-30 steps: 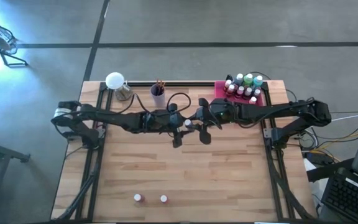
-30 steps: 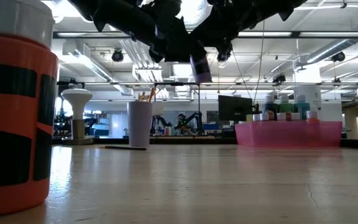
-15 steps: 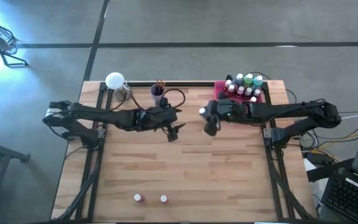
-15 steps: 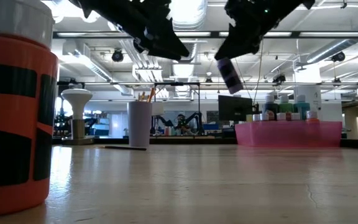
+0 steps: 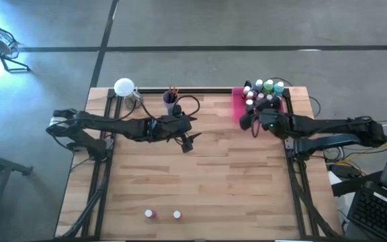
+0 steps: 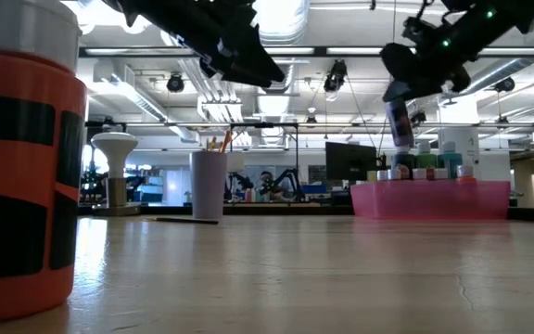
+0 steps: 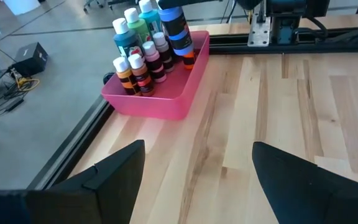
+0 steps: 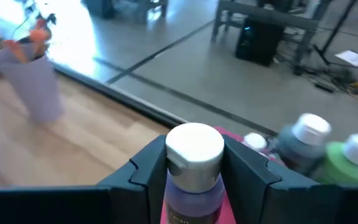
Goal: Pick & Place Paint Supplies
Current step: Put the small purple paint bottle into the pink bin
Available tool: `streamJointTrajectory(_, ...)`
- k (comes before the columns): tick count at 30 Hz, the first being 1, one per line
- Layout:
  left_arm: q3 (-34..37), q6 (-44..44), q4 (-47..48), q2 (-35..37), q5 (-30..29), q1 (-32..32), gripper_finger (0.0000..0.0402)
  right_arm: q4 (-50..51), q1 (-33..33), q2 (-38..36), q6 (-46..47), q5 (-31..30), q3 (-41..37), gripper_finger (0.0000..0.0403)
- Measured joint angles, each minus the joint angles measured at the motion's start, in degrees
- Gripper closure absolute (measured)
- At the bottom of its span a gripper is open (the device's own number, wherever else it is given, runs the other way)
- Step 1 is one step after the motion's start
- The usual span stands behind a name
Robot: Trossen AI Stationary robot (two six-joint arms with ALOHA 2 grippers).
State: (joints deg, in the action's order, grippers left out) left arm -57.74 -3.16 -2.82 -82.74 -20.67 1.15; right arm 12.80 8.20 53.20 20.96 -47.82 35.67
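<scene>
From above, your right gripper hangs at the near-left edge of the pink tray, clamped on a paint bottle, well placed to lower it into the open space beside the bottles standing there. Your left gripper waits over mid-table with its fingers spread and nothing between them, clear of the tray. Two small bottles stand alone near the front edge, apart from everything else.

At table height, the purple bottle hangs nearly upright under the right gripper, above the tray's left end and not touching it. A lilac cup holds brushes farther left.

Through the left wrist camera, the tray is about half full, its bottles crowded toward one end.

Through the right wrist camera, the fingers pinch the bottle by its white cap; its body is pale purple. A green bottle stands beyond.
</scene>
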Motion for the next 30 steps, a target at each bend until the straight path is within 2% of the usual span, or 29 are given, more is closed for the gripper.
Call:
streamJointTrajectory(5, 0.0, 0.0, -0.2, 0.0, 0.0, 0.0, 0.0101, -4.1, 2.9, -3.4, 1.4, -3.3, -5.9, 0.0285)
streamJointTrajectory(10, 0.0, 0.0, -0.2, 0.0, 0.0, 0.0, 0.0101, -8.4, 7.3, -3.9, 1.6, -3.5, -9.9, 0.0284)
streamJointTrajectory(18, 0.0, 0.0, -0.1, 0.0, 0.0, 0.0, 0.0101, -9.0, 14.9, -2.7, 5.6, -3.6, -12.0, 0.0278)
streamJointTrajectory(24, 0.0, 0.0, -0.1, 0.0, 0.0, 0.0, 0.0101, -9.5, 16.8, -0.8, 5.6, -3.6, -12.6, 0.0288)
streamJointTrajectory(30, 0.0, 0.0, -0.1, 0.0, 0.0, 0.0, 0.0101, -12.1, 18.0, 2.2, 5.5, -4.9, -13.6, 0.0267)
